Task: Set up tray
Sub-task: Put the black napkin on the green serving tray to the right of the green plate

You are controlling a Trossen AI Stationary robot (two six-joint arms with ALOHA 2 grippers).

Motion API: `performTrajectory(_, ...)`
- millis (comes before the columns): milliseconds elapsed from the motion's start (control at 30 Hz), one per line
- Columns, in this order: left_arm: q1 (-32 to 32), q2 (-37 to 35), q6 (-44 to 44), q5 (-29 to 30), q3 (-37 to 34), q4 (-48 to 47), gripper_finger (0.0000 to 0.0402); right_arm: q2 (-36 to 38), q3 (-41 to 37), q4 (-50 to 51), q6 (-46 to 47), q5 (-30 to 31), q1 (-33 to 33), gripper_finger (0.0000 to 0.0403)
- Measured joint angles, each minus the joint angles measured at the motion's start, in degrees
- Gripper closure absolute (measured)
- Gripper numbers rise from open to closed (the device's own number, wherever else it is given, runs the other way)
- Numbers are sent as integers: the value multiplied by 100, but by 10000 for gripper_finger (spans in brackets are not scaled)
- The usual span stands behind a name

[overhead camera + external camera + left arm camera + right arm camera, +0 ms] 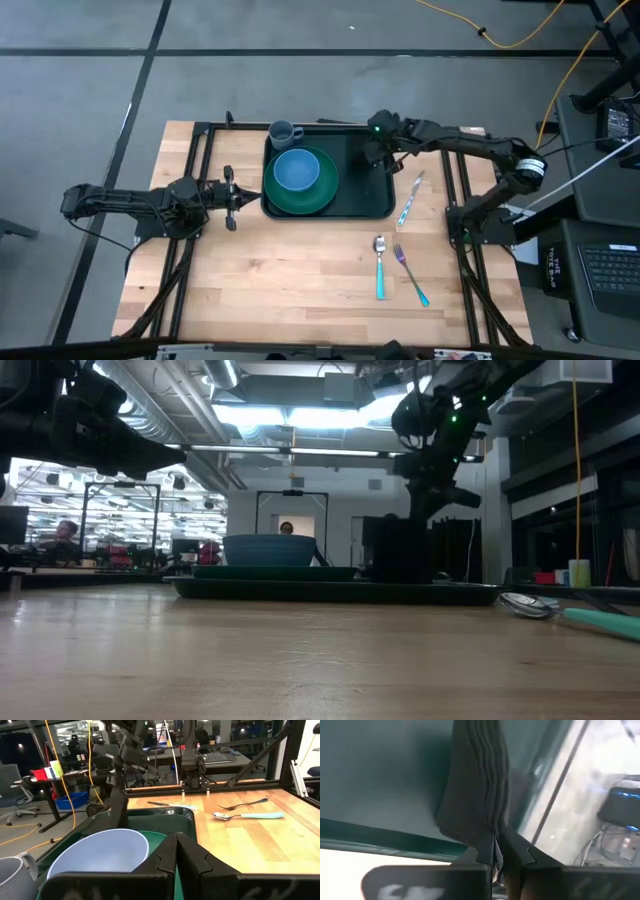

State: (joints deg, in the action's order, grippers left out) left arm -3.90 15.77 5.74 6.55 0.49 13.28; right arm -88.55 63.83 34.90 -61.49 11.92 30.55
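The right hand (496, 851) is clamped on a folded black napkin (475, 790) over the tray (375, 195). The left hand (233, 197), fingers together, waits by the tray's left edge.

One tray (352, 205), one plate (325, 195), bowl (296, 170), mug (283, 133), napkin (374, 153), knife (410, 198), spoon (380, 266), fork (410, 274).

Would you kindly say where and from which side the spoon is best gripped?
Judging by its pose, grip the spoon across the teal handle, from straight above: it lies flat on the table, bowl toward the tray. The handle is straight and narrow, with the fork apart beside it.
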Motion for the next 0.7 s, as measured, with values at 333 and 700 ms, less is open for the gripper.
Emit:
performTrajectory(333,0,0,2,0,0,0,398,-90,-747,-458,188,-13,-314,386)
performTrajectory(700,0,0,0,2,0,0,398,-96,-1244,-770,489,-16,-542,373)
